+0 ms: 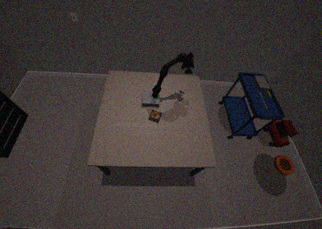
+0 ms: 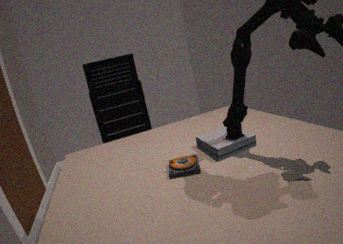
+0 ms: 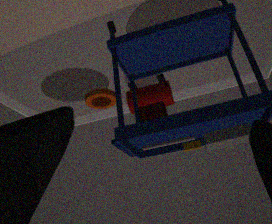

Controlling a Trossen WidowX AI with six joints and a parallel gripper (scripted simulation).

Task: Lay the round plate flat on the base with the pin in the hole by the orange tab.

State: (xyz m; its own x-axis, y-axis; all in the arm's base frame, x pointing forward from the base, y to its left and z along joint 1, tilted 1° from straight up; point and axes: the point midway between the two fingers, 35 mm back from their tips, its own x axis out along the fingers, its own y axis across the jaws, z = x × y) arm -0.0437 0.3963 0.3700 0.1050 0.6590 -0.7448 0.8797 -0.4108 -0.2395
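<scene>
A small dark square base (image 2: pixel 184 168) sits on the pale table (image 2: pixel 131 205), near the middle of the exterior view. On it lies the round plate (image 2: pixel 183 162), gray with an orange ring. It is too small to tell whether it lies flat.

The black arm (image 2: pixel 238 87) stands on a flat gray block (image 2: pixel 225 144) just to the right of the base. Its gripper (image 2: pixel 317 32) is high up in the top right corner, well away from the plate, with its fingers spread wide and nothing between them.

In the wrist view, a blue metal cart (image 3: pixel 183 79) with two shelves fills the middle. A red boxy thing (image 3: pixel 151 98) shows behind it, and a round orange disc (image 3: pixel 100 100) lies to its left.
</scene>
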